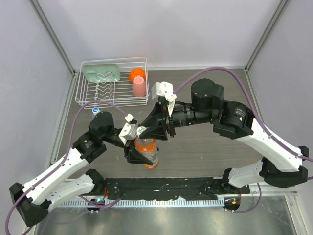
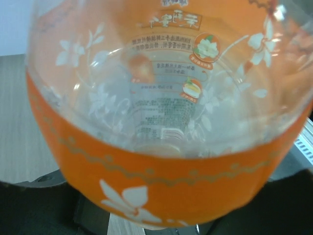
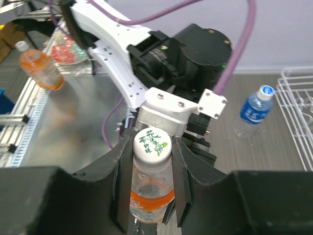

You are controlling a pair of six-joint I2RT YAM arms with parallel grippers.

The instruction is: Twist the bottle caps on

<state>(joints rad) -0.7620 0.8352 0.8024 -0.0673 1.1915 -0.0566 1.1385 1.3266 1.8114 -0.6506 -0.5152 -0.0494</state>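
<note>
The orange-label bottle [image 1: 148, 152] is held in the air above the table and fills the left wrist view [image 2: 161, 181]. My left gripper [image 1: 138, 152] holds its body from the left. A white cap [image 3: 152, 144] with green writing sits on the bottle's neck. My right gripper [image 3: 152, 147] comes from the side, and its black fingers [image 3: 122, 166] press both sides of that cap; it also shows in the top view [image 1: 146, 131]. The blue-label bottle [image 3: 254, 110] is apart near the rack, with a bluish cap [image 3: 266, 90] on it; it also shows in the top view [image 1: 95, 114].
A white wire dish rack [image 1: 112, 100] at the back left holds a green tray [image 1: 101, 73], an orange cup [image 1: 137, 74] and a pink cup [image 1: 139, 87]. Another orange bottle [image 3: 38, 67] stands on a metal surface beyond the table.
</note>
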